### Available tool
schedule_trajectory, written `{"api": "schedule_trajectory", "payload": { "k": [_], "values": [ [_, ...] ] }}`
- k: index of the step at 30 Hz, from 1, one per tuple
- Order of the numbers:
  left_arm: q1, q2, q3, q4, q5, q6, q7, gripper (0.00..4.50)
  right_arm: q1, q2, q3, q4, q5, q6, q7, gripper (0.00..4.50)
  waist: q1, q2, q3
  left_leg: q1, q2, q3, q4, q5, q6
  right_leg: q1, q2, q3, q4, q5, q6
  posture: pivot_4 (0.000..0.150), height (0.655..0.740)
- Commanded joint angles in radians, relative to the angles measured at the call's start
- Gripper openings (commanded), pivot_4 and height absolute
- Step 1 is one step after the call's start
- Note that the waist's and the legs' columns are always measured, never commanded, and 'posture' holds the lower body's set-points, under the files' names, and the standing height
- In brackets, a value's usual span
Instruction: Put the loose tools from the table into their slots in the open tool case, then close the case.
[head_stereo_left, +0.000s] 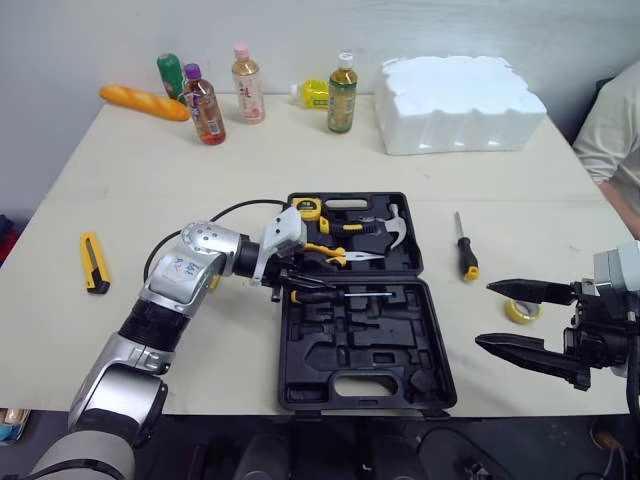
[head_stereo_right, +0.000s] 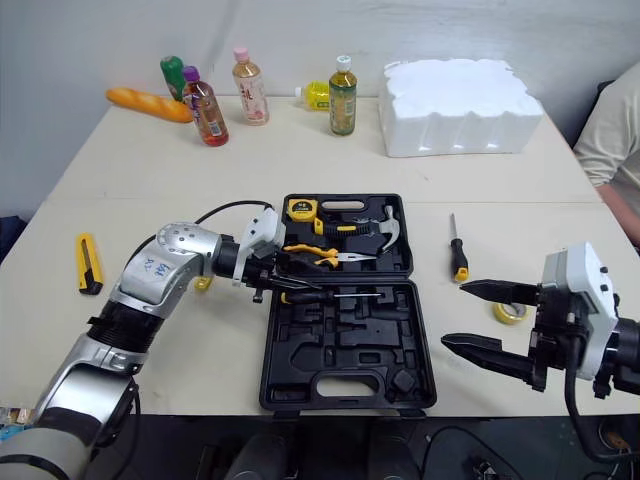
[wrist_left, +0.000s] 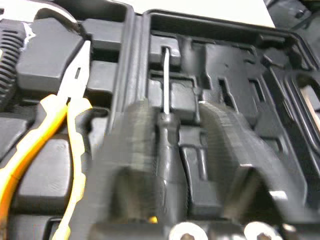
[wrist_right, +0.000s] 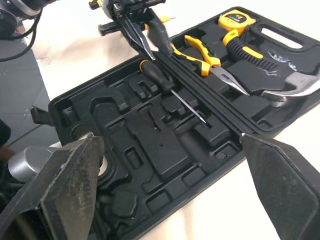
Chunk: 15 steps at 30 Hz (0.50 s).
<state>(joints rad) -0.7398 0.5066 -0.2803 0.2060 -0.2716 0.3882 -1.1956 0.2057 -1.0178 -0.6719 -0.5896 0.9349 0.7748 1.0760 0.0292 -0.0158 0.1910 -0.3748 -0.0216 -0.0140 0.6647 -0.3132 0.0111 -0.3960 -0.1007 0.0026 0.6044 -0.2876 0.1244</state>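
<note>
Left wrist view: left jaws straddle screwdriver (wrist_left: 165, 125), seemingly unclenched; right jaws gape wide.

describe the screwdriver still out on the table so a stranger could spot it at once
Find the open black tool case in the middle of the table. Beside the case's far half, on the robot's right, lies the screwdriver: long, thin, black-and-yellow handle, unlike the round yellow tape roll nearer the robot.
</note>
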Motion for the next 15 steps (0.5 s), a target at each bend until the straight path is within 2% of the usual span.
{"api": "schedule_trajectory", "payload": {
  "k": [1, 8, 15],
  "values": [
    [0.025, -0.039, -0.008, 0.03, 0.028, -0.076, 0.015, 0.06, -0.015, -0.005, -0.001, 0.0, -0.005, -0.019, 0.002, 4.5, -0.001, 0.0, 0.0, 0.0, 0.0, 0.0, 0.0, 0.0, 0.0, 0.0, 0.0, 0.0, 0.0, 0.0, 0.0, 0.15, 0.7383],
    [0.033, -0.061, -0.025, 0.068, 0.086, -0.122, 0.027, 0.06, -0.028, -0.007, 0.015, 0.006, -0.011, -0.021, -0.001, 4.5, -0.004, 0.0, 0.0, 0.0, 0.0, 0.0, 0.0, 0.0, 0.0, 0.0, 0.0, 0.0, 0.0, 0.0, 0.001, 0.15, 0.7383],
    [0.053, -0.037, -0.104, 0.074, 0.186, -0.165, 0.019, 0.06, -0.025, -0.004, 0.016, -0.001, -0.01, -0.012, -0.008, 4.5, -0.003, 0.0, 0.0, 0.0, 0.0, 0.001, 0.0, 0.0, 0.0, 0.0, 0.0, -0.001, 0.0, 0.0, 0.001, 0.15, 0.7383]
  ]
}}
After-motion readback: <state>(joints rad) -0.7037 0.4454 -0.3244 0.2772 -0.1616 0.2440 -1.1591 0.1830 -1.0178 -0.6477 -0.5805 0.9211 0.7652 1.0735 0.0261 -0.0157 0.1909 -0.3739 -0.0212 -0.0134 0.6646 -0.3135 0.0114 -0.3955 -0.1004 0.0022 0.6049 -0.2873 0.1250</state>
